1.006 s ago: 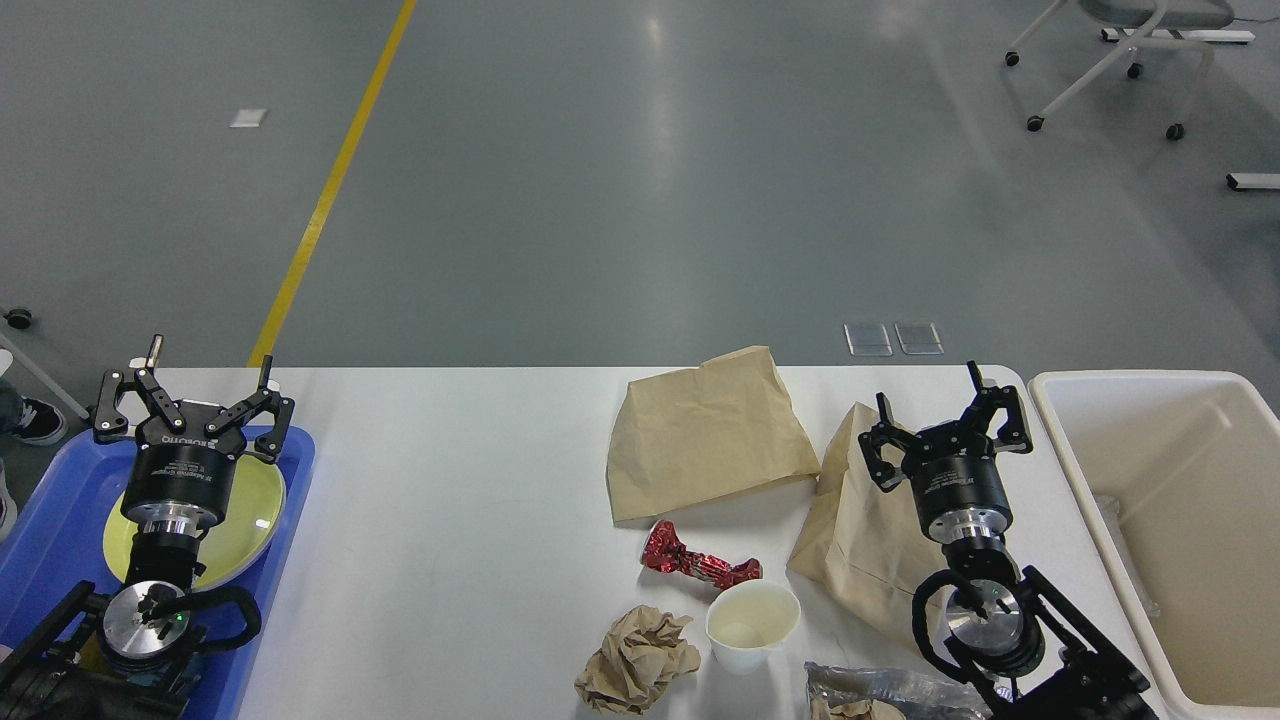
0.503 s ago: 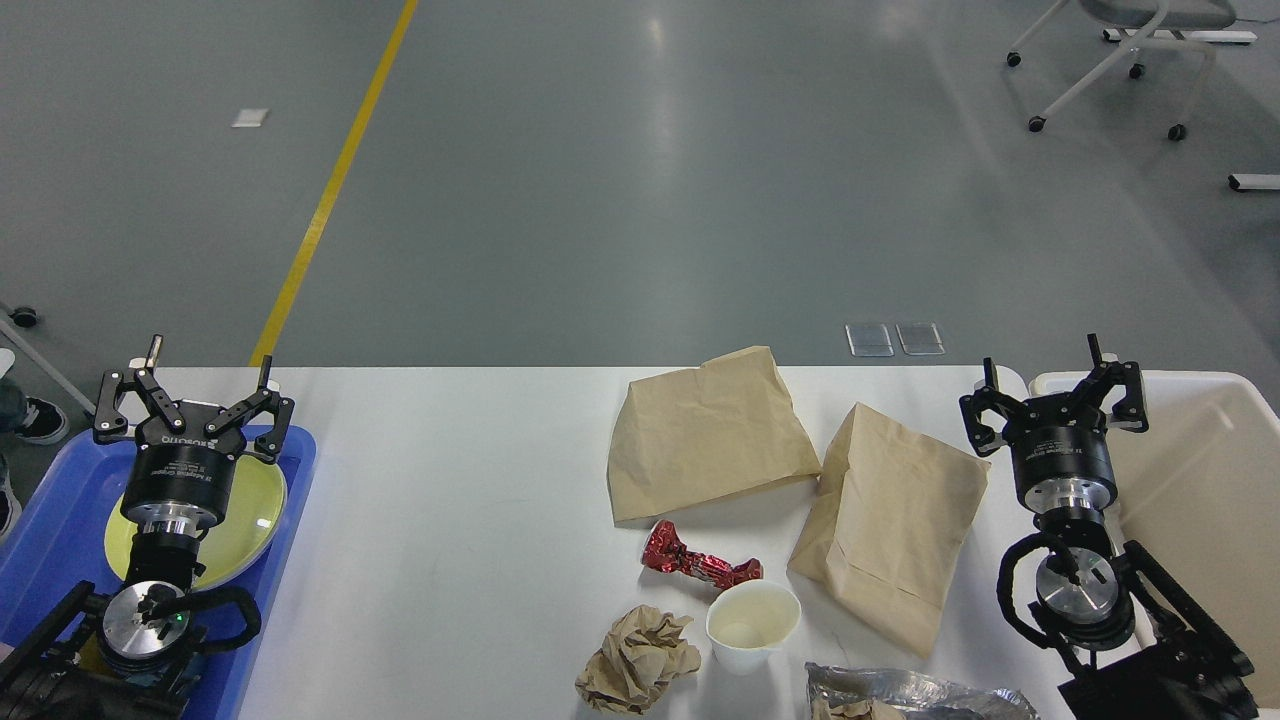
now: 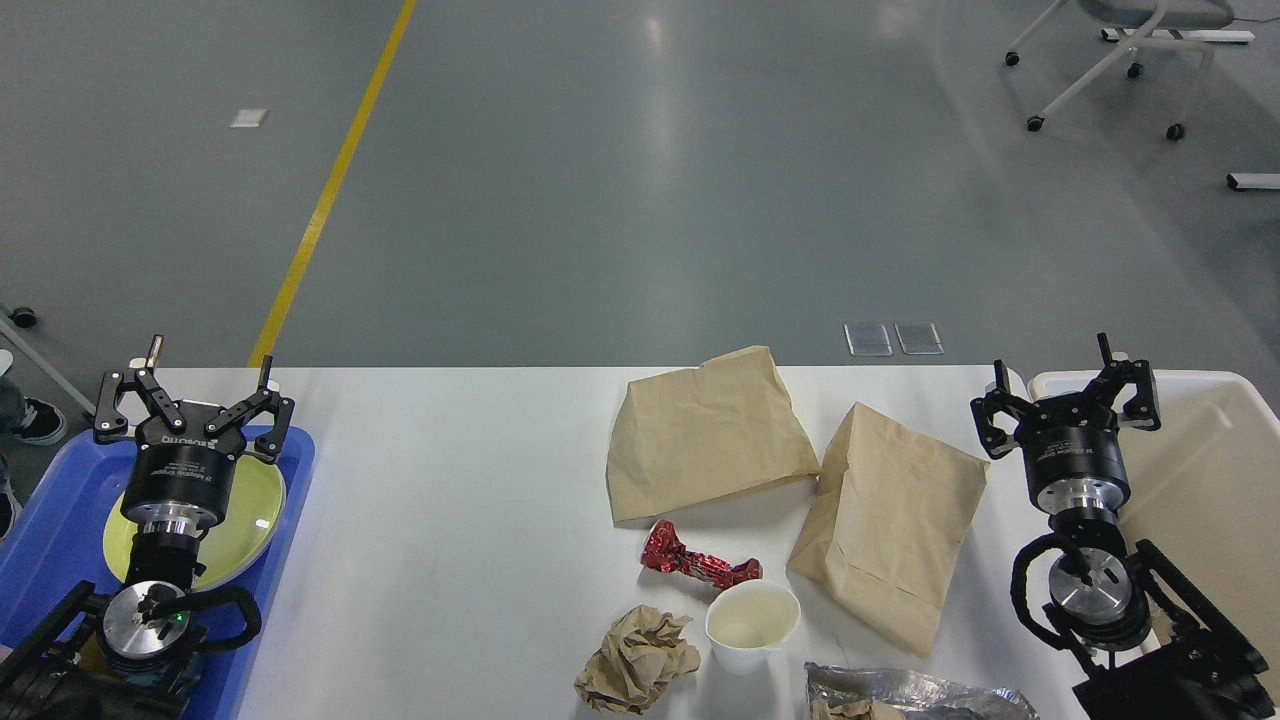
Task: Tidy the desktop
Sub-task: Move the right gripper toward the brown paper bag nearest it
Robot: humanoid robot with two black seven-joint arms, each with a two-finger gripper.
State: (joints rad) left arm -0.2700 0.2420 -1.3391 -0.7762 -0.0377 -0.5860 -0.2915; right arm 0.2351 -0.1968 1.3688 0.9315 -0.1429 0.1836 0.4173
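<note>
Spanning the whole near view, the smooth white worktop [image 3: 450,520] carries 2 flat brown paper bags [image 3: 705,435] [image 3: 890,520], a crumpled paper ball [image 3: 637,660], a white cup [image 3: 752,625] and a shiny red twisted wrapper [image 3: 700,565]. A cream bin [image 3: 1225,470] stands at its right end, a blue tray [image 3: 50,520] with a yellow-green plate [image 3: 250,510] at its left. Left gripper [image 3: 195,395] and right gripper [image 3: 1068,395] both gape, empty; their lettering is unreadable.

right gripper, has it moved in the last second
Yes. The right gripper went rightward, off the right-hand paper bag to the cream bin edge.
</note>
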